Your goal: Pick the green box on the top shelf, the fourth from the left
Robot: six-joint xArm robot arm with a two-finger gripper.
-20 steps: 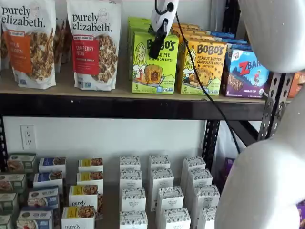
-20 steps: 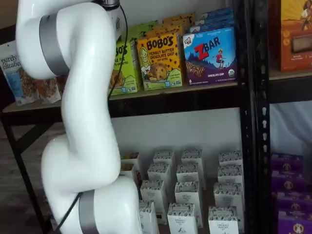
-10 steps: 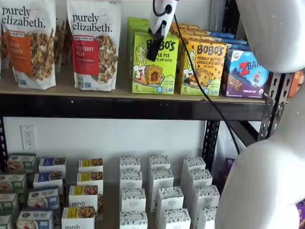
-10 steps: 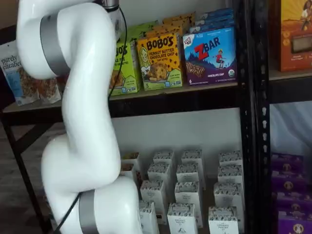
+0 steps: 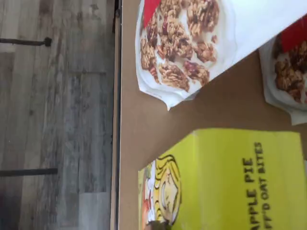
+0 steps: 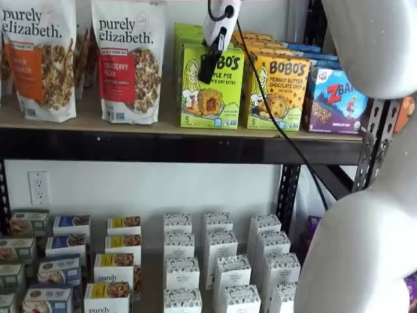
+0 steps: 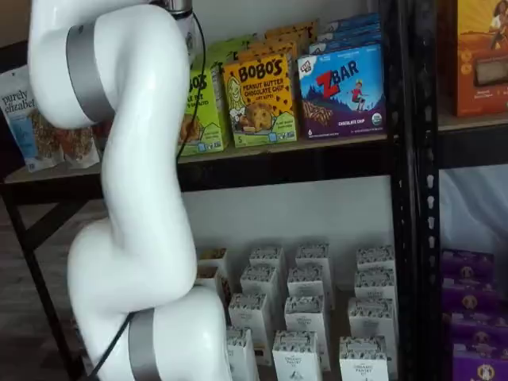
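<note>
While the gripper (image 6: pixel 206 68) hangs in front of the green box (image 6: pixel 212 88), you see its black fingers side-on across the box's upper front face, so you cannot tell whether they are apart or together; nothing shows clamped in them. That box stands upright at the front edge of the top shelf (image 6: pixel 163 145), with a granola pouch (image 6: pixel 128 60) at its 9 o'clock and the yellow-orange Bobo's box (image 6: pixel 279 92) at its 3 o'clock. From the fingertips, the box centre lies toward 5 o'clock and deeper into the shelf. Its long axis runs vertically, 12 to 6. In the wrist view the box (image 5: pixel 230 182) sits just beside the pouch (image 5: pixel 187 45) without touching, so your approach probably needs care on that side.
</note>
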